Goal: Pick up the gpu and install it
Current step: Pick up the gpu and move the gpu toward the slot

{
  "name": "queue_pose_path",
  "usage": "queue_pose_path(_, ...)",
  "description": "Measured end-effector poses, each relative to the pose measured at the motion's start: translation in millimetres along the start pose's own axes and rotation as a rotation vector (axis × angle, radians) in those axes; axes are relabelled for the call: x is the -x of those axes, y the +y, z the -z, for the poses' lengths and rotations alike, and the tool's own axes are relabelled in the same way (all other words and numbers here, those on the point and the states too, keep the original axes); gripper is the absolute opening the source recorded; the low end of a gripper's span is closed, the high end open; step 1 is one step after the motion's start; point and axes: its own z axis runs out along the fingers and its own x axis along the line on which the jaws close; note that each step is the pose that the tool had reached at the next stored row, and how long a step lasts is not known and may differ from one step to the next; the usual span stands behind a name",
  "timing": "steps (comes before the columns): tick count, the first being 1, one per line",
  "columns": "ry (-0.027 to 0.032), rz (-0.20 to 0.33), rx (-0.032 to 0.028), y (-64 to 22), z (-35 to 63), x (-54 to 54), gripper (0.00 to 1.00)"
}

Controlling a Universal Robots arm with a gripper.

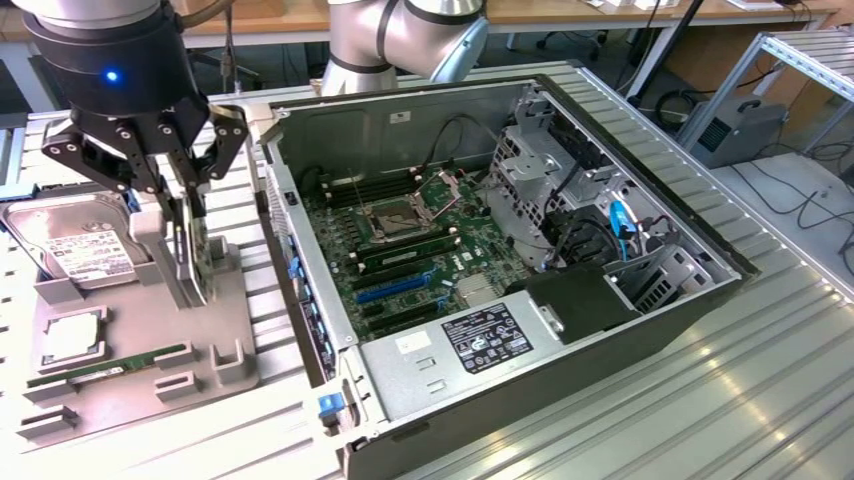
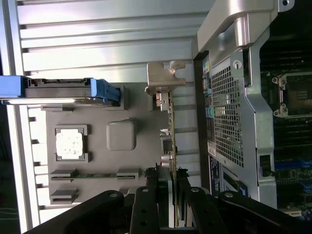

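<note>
The gpu (image 1: pixel 195 262) is a thin black card standing on edge in a slot of the grey parts tray (image 1: pixel 220 345), at the exterior view's left. In the wrist view it runs edge-on (image 2: pixel 171 127), with its silver bracket (image 2: pixel 163 78) at the far end. My gripper (image 1: pixel 176 200) hangs directly over the card's top edge, one finger on each side. From the wrist, the fingers (image 2: pixel 150 197) straddle the card with no gaps, so my gripper (image 2: pixel 170 189) is closed and holds it. The open PC case (image 1: pixel 641 230) lies to the exterior view's right, motherboard (image 1: pixel 400 255) exposed.
On the tray (image 2: pixel 122 136) also sit a silver hard drive (image 1: pixel 74 245), a CPU (image 1: pixel 74 338) and a green RAM stick (image 1: pixel 114 362). The case's rear wall (image 2: pixel 229 97) stands close beside the card. Ribbed metal tabletop (image 1: pixel 667 420) surrounds everything.
</note>
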Motion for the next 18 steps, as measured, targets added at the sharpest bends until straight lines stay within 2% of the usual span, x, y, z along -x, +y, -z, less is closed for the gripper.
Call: queue_pose_path(18, 0.0000, 0.000, 0.0000, 0.3, 9.7, 0.3, 0.27)
